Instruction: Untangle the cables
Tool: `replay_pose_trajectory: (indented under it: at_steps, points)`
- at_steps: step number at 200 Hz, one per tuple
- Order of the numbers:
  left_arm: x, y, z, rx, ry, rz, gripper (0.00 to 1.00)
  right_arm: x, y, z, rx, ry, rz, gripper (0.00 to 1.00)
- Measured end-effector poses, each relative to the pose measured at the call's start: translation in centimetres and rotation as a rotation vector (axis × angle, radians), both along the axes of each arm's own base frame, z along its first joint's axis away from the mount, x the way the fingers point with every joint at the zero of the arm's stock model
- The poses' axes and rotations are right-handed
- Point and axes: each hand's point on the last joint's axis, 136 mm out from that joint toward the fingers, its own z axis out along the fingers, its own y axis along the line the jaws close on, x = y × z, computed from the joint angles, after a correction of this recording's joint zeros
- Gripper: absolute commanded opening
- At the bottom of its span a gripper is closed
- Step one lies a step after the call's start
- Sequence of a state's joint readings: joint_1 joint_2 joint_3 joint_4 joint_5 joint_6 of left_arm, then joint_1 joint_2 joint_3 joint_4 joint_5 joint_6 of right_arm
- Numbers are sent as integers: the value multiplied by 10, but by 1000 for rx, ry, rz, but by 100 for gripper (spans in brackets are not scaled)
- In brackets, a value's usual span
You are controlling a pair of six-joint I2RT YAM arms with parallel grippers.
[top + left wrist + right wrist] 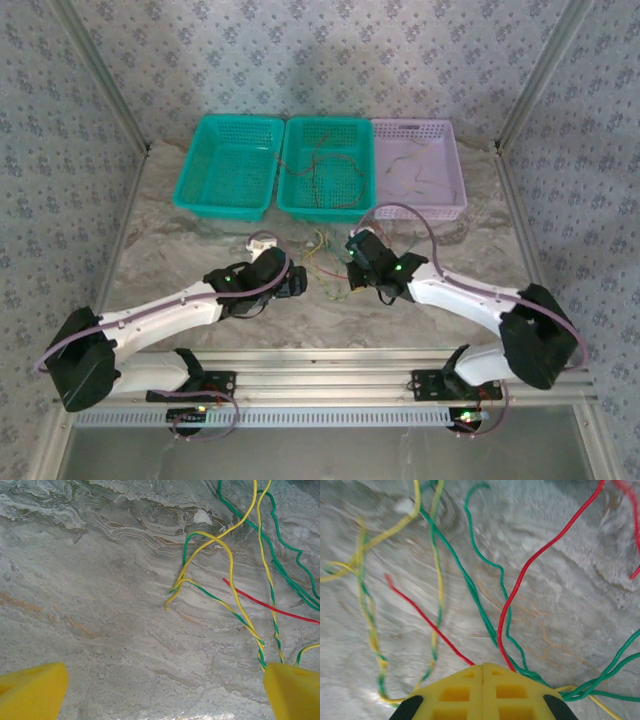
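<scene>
The cables lie tangled on the bench between the 2 arms. Noted: right gripper closed above several strands — left gripper spread apart. Risk: pulling could tighten the yellow-green twist.

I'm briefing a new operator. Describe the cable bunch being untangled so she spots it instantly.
On the marbled table, look just in front of the middle teal basket, between the left tool and right tool. The cables lie there; unlike the baskets' wires, they sprawl on bare tabletop.
</scene>
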State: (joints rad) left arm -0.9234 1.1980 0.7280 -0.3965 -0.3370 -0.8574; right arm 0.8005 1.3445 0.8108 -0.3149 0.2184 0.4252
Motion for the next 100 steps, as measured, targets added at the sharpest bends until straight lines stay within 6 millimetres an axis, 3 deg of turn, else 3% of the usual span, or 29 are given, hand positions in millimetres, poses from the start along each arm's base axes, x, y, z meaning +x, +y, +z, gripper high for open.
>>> replay_pose_trajectory:
  at_steps: [32, 41, 51, 72, 100]
  points:
    - [0, 0, 0, 1, 0, 0, 100, 3, -3, 24, 89, -22, -3, 1]
    - [0, 0, 0, 1, 1, 0, 100, 4, -5, 25, 100, -18, -9, 7]
    - [0, 0, 0, 1, 1, 0, 100, 6, -8, 24, 106, -7, -15, 25]
    - [-1, 1, -1, 3, 2, 0, 100, 9, -14, 21, 115, 21, -26, 46]
    - [-3, 3, -4, 8, 6, 0, 100, 10, -17, 11, 108, 58, -27, 54]
